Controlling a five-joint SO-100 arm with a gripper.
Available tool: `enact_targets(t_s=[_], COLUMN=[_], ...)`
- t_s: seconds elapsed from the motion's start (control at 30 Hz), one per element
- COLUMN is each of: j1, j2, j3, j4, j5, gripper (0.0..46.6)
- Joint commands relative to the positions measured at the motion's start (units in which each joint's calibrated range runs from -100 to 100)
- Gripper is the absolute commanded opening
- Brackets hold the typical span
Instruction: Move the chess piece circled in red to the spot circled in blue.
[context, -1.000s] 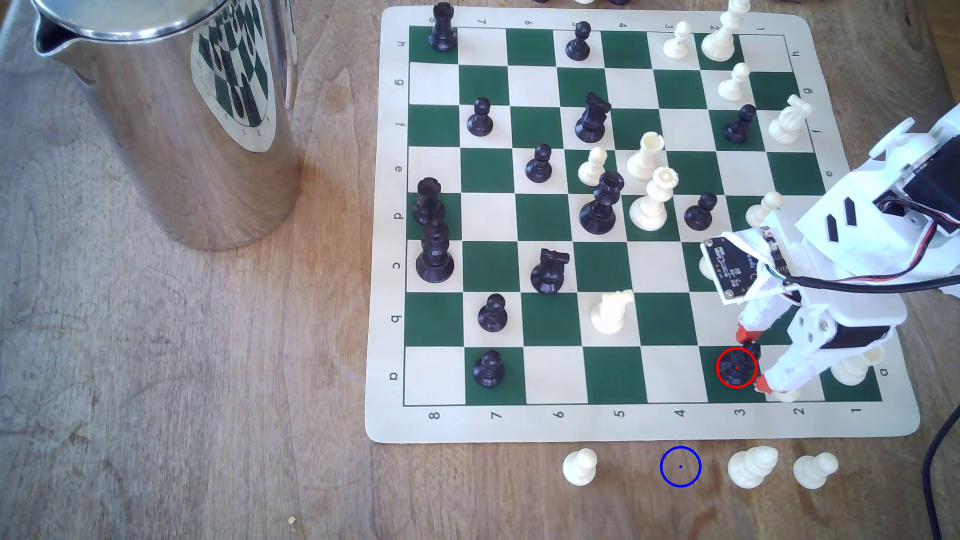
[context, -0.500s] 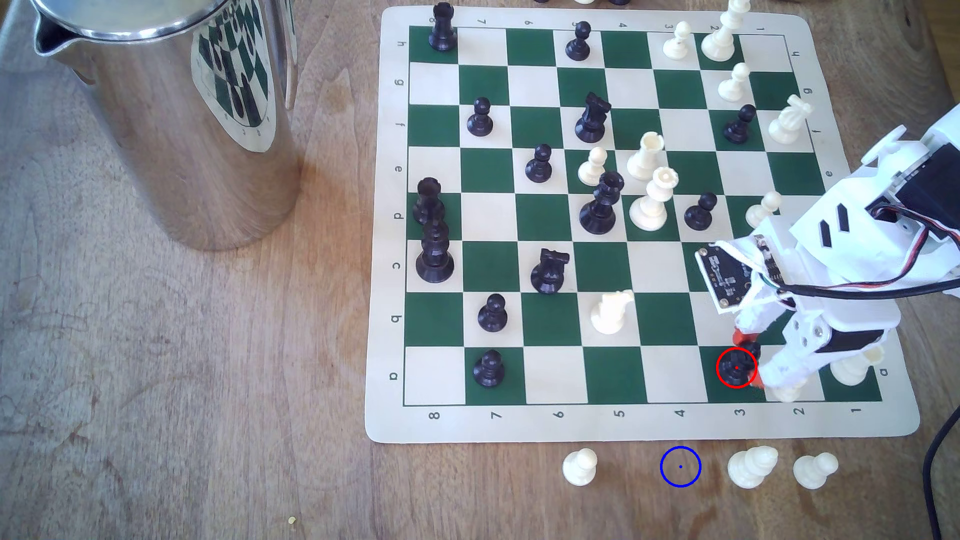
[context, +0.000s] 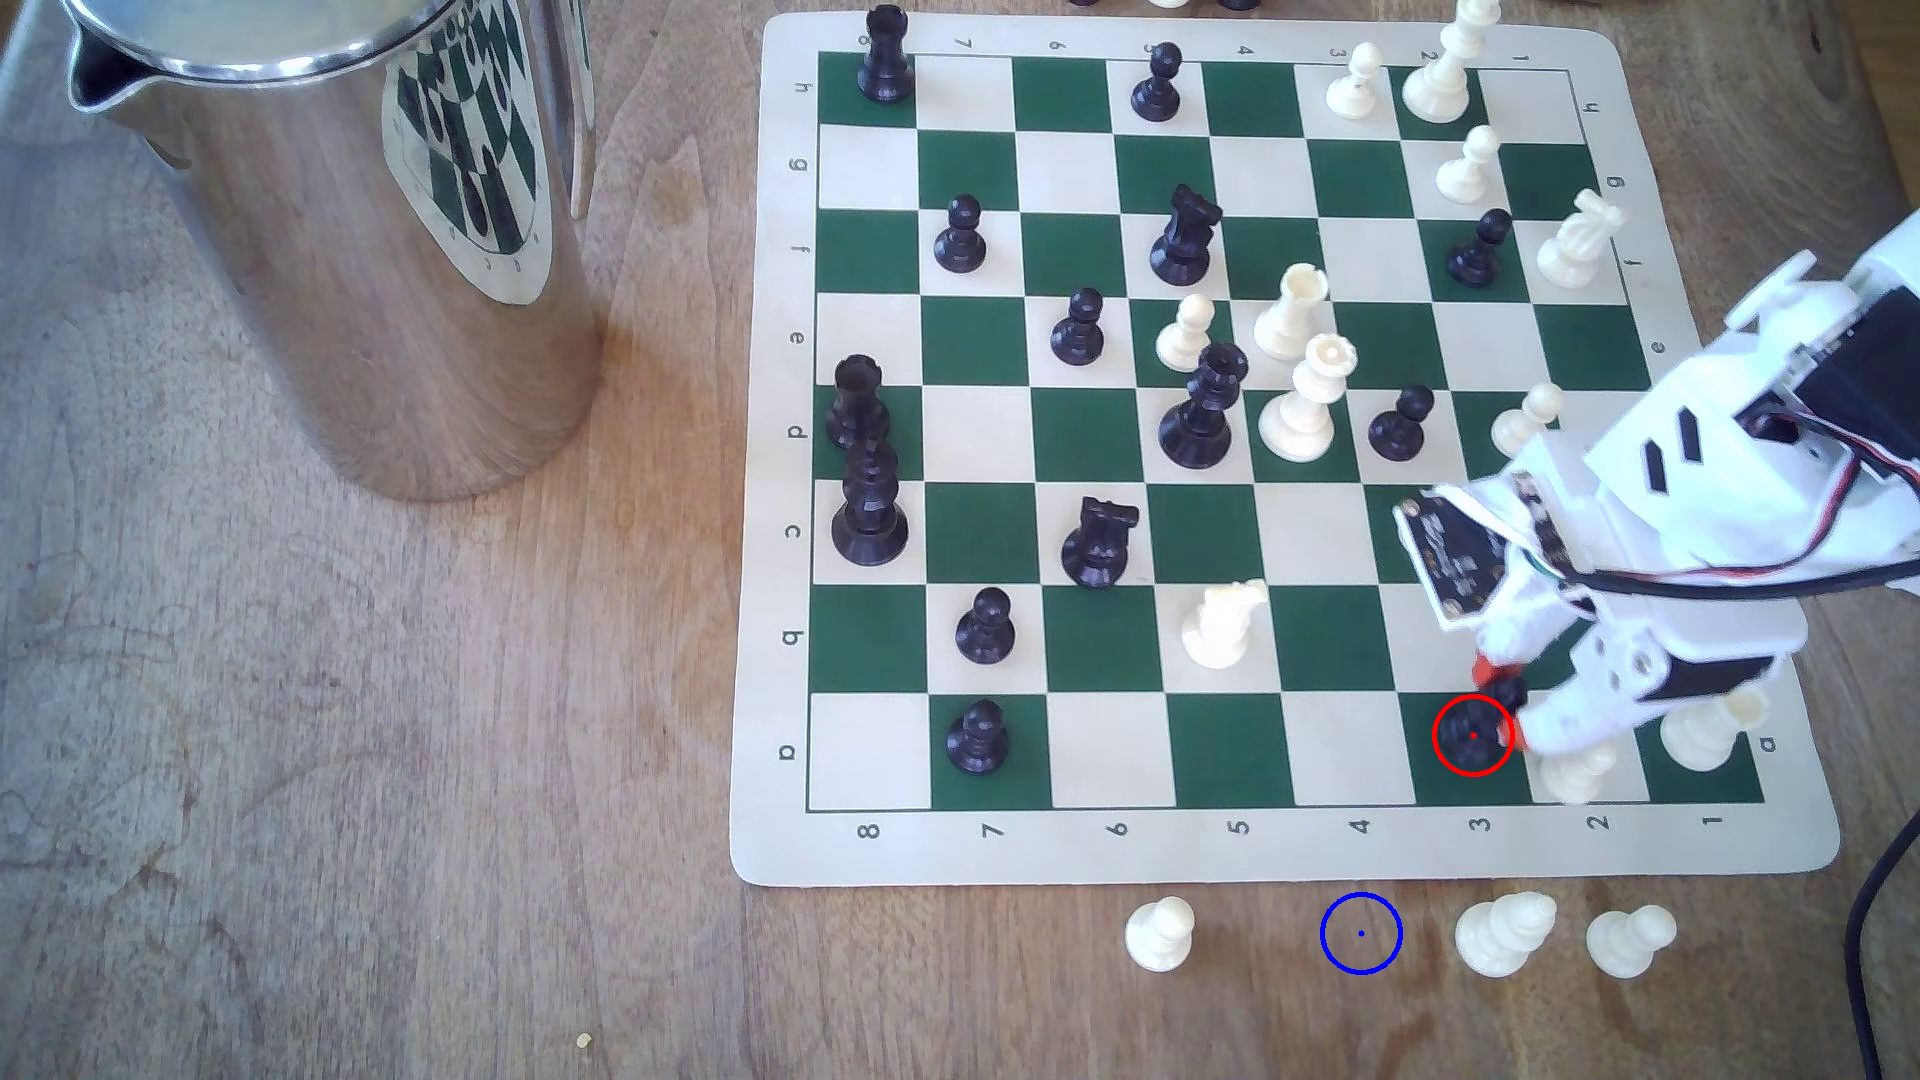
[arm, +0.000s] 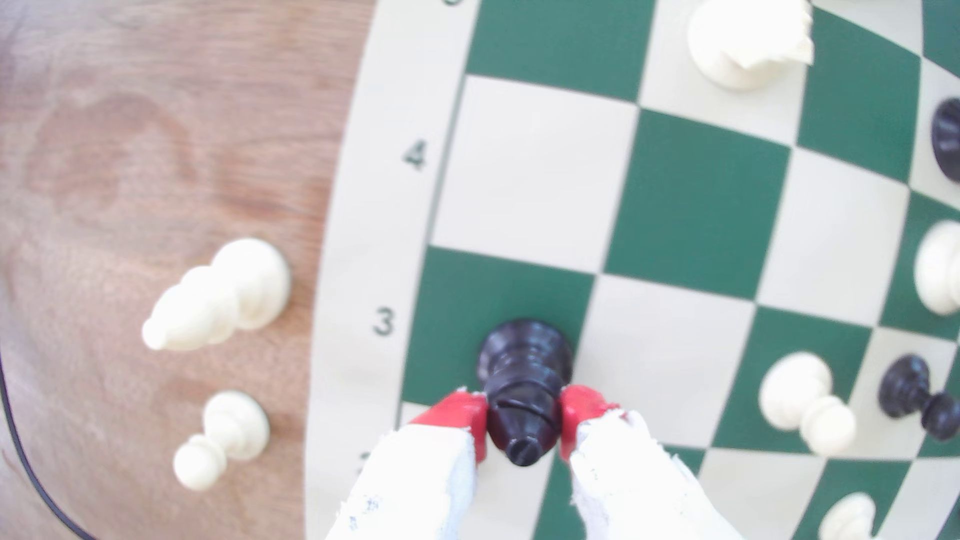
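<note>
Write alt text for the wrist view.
The hand has its two red-tipped fingers closed against the sides of a black bishop standing on a green square by the number 3. Two white pieces stand on the wooden table beside the board.

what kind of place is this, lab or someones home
Probably a home or hobby tabletop, not a formal lab: a worn wooden table, a roll-up chess mat mid-game, and a steel jug beside it. The gripper pinches the black bishop.

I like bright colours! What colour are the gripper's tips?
Red. The wrist view shows the fingertips best, pressed against the black bishop.
</note>
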Motion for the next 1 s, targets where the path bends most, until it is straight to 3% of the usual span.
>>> enact_targets(t_s=[0.0,0.37,0.77,0.97], j1=[2.07,0.74,-6.53,-7.55], j2=[-2.61,10.38,26.0,31.6], j3=[-10.32,-43.32,-54.29,-56.74], j4=[4.96,20.12,15.86,13.32], j5=[0.63,1.71,0.98,0.93], gripper=[0.3,0.3,0.3,0.3])
